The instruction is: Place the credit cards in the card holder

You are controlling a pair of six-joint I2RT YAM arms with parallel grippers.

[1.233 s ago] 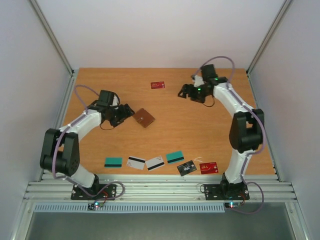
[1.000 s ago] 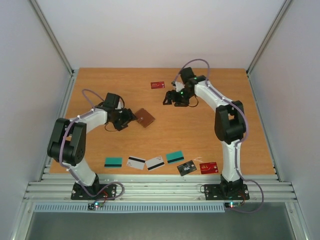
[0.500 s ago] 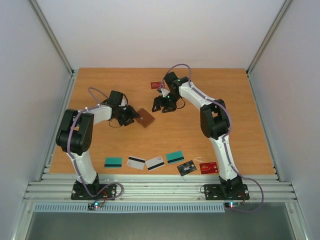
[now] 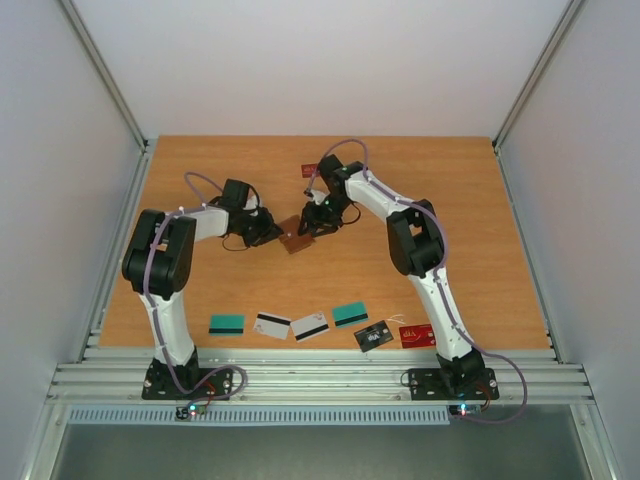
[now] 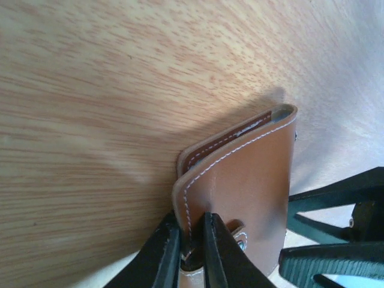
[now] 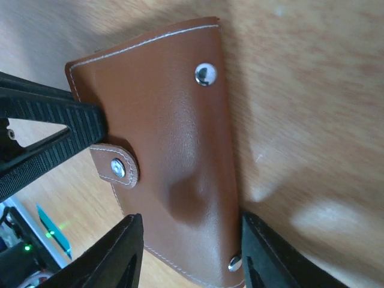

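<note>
The brown leather card holder (image 4: 297, 240) lies mid-table between both arms. My left gripper (image 5: 189, 246) is shut on its stitched edge beside the snap tab, and shows in the top view at its left (image 4: 265, 230). My right gripper (image 6: 192, 258) has a finger against each side of the holder's (image 6: 162, 120) far end, and the leather is dented between them. Several credit cards lie along the near edge: teal (image 4: 226, 324), white (image 4: 272, 324), white (image 4: 310, 327), teal (image 4: 350, 315), black (image 4: 373, 336) and red (image 4: 417, 335). Another red card (image 4: 312, 170) lies behind the right arm.
The wooden table (image 4: 450, 200) is walled by white panels with metal rails at left, right and back. Both arms reach inward, and their forearms cross the middle of the table above the row of cards.
The right arm swung left from the back right to the card holder and its jaws narrowed around it. The left gripper moved right and shut on the holder's edge.
</note>
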